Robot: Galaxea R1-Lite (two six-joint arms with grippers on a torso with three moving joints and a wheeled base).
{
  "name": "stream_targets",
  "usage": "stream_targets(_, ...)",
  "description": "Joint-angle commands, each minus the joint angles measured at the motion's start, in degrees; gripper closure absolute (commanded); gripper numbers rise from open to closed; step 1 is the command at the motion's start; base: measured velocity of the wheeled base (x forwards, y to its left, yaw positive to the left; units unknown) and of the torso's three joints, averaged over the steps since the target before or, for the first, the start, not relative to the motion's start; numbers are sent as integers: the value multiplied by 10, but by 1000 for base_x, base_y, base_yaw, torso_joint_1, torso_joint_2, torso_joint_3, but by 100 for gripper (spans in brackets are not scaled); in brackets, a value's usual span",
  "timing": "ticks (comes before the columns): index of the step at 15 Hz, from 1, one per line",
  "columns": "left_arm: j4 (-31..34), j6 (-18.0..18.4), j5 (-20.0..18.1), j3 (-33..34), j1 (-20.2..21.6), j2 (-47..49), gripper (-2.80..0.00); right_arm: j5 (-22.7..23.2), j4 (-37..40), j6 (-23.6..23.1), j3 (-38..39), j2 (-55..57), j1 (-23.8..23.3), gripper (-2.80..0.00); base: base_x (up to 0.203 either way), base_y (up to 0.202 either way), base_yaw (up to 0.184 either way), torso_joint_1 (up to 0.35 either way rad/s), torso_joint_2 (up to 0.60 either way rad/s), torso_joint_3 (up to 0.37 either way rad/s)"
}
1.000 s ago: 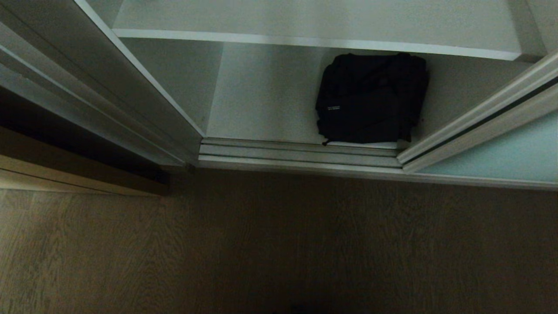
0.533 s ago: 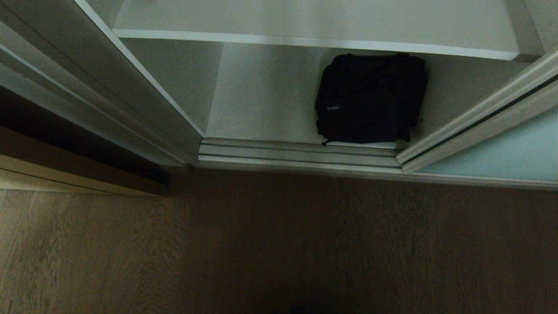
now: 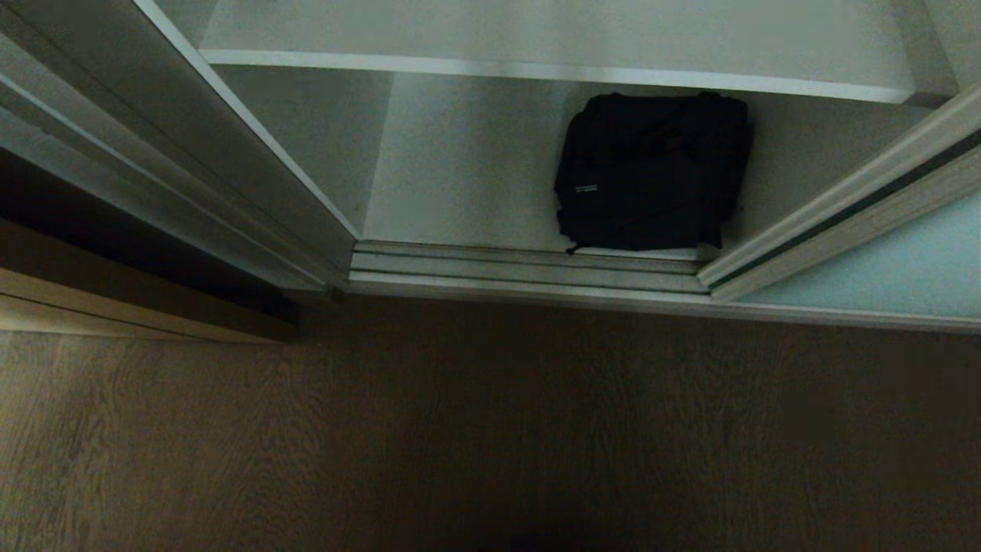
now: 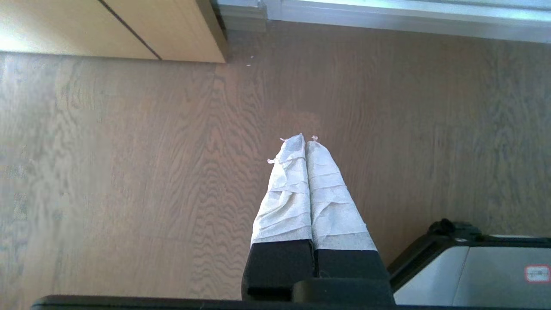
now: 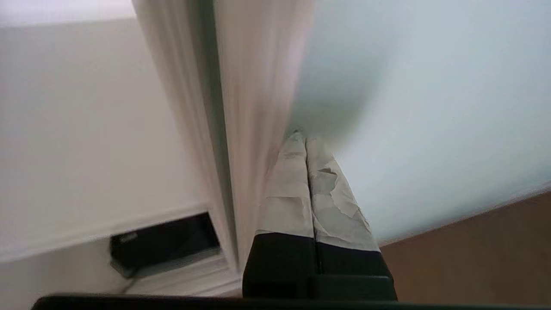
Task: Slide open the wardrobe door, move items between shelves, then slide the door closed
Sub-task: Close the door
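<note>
Wardrobe open, black bag (image 3: 651, 172) on the bottom shelf (image 3: 460, 192)

The bag lies flat at the right front edge, beside the sliding door (image 3: 881, 268) — its frame upright. Right end effector (image 5: 305, 137), fingers together, tips at that frame; left end effector (image 4: 306, 138) pressed together above the floor (image 4: 129, 172).

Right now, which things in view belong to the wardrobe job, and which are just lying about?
Job:
- sliding wardrobe door, slid open
- black bag on the bottom shelf
- upper shelf
- right gripper, shut, at the door's frame

Lying about:
- left gripper, shut, over wood floor
- wooden cabinet
</note>
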Motion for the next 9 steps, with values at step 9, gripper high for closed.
stream_targets(9, 0, 0, 0, 0, 0, 0, 0, 11, 23, -6, 61, -32, 3, 0, 0, 0, 0, 0, 0, 0)
